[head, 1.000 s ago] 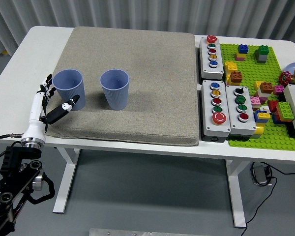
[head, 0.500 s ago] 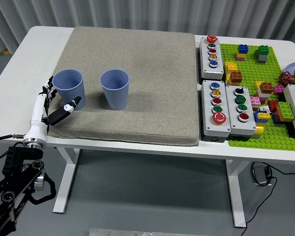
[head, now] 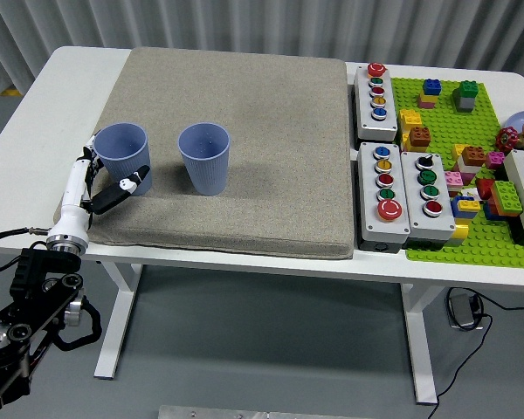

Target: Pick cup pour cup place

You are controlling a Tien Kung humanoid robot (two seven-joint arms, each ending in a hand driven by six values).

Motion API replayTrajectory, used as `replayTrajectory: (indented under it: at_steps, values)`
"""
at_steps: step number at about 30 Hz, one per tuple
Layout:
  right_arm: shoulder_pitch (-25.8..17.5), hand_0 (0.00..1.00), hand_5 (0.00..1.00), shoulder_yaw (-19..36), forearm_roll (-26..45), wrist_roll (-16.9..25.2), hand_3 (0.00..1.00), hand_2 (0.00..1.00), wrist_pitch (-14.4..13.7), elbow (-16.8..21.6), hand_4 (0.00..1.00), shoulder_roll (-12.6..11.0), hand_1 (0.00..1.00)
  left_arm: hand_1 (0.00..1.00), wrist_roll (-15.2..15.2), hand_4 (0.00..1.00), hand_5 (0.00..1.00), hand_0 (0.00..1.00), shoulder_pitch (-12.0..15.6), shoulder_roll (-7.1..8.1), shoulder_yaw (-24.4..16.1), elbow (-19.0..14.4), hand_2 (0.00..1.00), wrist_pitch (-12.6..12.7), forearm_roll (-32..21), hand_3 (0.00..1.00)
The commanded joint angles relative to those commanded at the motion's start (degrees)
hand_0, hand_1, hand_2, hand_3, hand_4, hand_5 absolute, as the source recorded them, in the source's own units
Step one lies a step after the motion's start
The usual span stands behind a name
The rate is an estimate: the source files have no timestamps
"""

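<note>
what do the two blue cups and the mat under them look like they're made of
Left cup and right cup: probably matte plastic, going by the even blue-grey colour, thin rims and faint vertical ribbing with no gloss; coated paper can't be ruled out. Mat: looks like coarse woven fabric over padding, beige-grey with a speckled, burlap-like grain and soft thick edges.

I'm seeing a beige mat lying across the white table. Three grey button boxes are sitting just off its right edge, and a green brick baseplate with coloured bricks is filling the right end.
</note>
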Motion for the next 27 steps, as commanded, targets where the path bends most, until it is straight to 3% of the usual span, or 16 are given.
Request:
replayTrajectory:
  at_steps: [17, 27]
  values:
    - [0.46, 0.675, 0.058, 0.08, -0.26, -0.08, 0.579, 0.564, 0.17, -0.03, 0.002, -0.1, 0.6, 0.899, 0.23, 0.907, 0.34, 0.914, -2.41, -1.18, 1.13, 1.29, 0.998, -0.1, -0.51, 0.998]
    - [0.5, 0.675, 0.058, 0.08, -0.18, -0.07, 0.578, 0.564, 0.16, -0.04, 0.002, -0.1, 0.6, 0.861, 0.19, 0.903, 0.34, 0.876, -2.73, -1.44, 1.66, 1.72, 0.989, 1.5, -1.11, 0.998]
